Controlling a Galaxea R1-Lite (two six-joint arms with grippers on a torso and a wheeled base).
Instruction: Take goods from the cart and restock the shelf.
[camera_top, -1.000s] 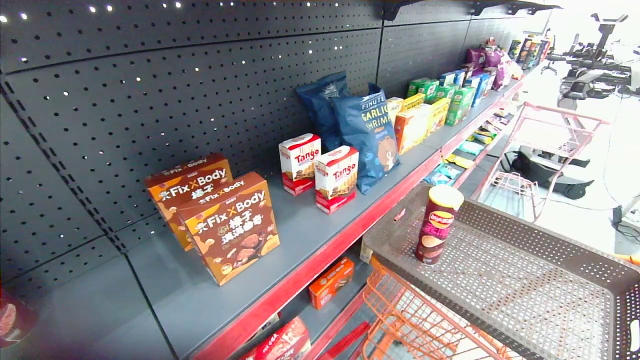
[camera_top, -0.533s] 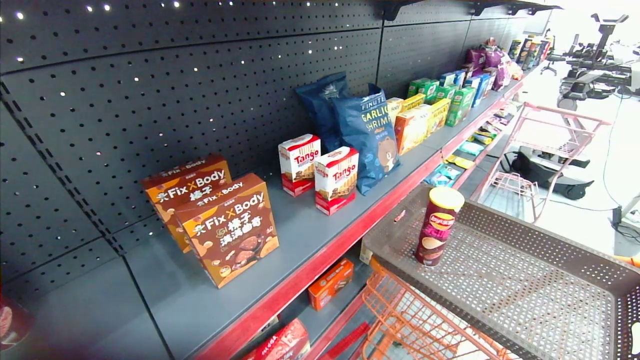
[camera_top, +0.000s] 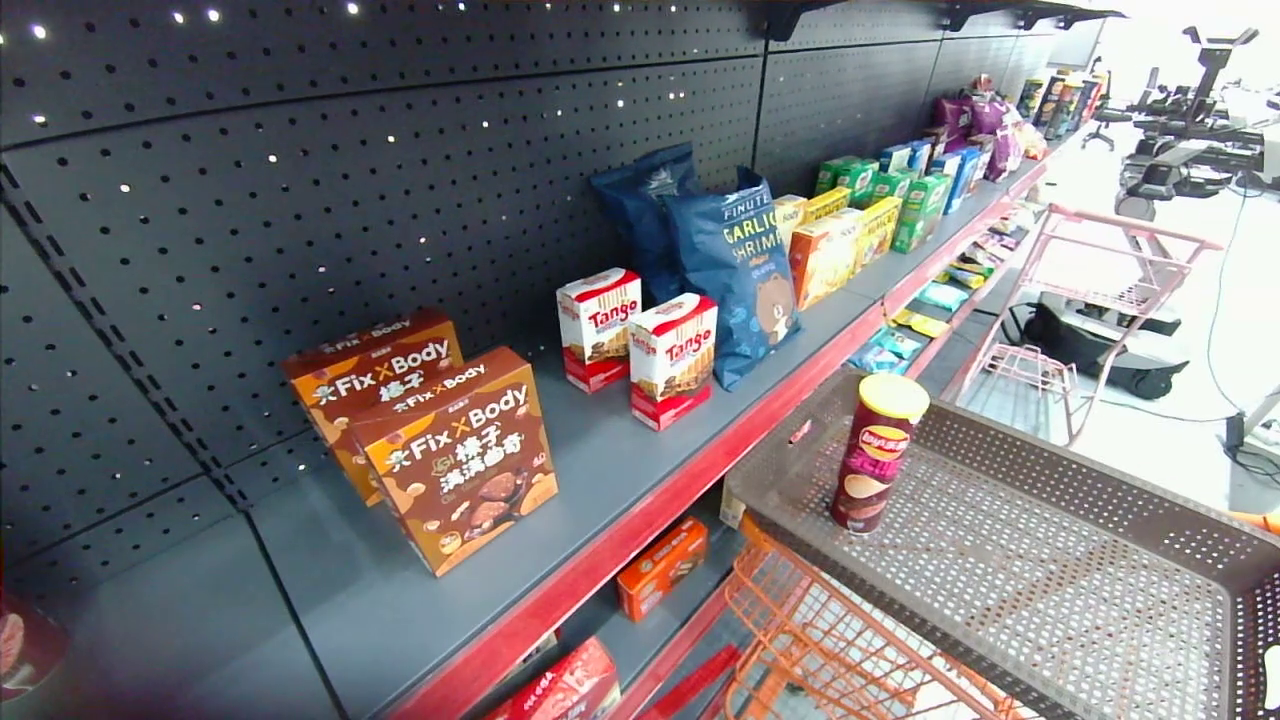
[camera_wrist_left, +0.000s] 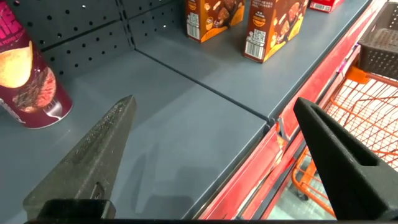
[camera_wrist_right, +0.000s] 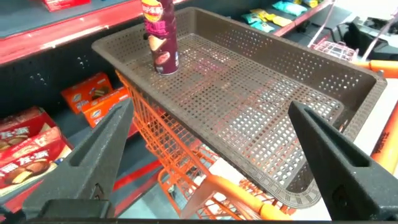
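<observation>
A maroon chip can (camera_top: 875, 450) with a yellow lid stands upright in the cart's brown perforated basket (camera_top: 1050, 560), near the corner closest to the shelf. My right gripper (camera_wrist_right: 211, 155) hangs open over the cart, short of this can (camera_wrist_right: 160, 37) and the basket (camera_wrist_right: 298, 93), holding nothing. A second maroon can (camera_wrist_left: 28, 74) stands on the grey shelf board (camera_wrist_left: 186, 118). My left gripper (camera_wrist_left: 214, 162) is open above that bare board, apart from the can. The same can peeks in at the corner (camera_top: 20, 645) of the head view.
On the shelf (camera_top: 620, 440) stand two brown snack boxes (camera_top: 455, 455), two white-and-red boxes (camera_top: 672, 355), blue bags (camera_top: 740, 270) and more goods farther along. Bare board lies between the shelved can and the brown boxes. The orange wire cart (camera_top: 830, 650) sits under the basket; a pink cart (camera_top: 1090, 290) stands beyond.
The head view has shifted very slightly. The can in the basket and the goods on the shelf stand where they were.
</observation>
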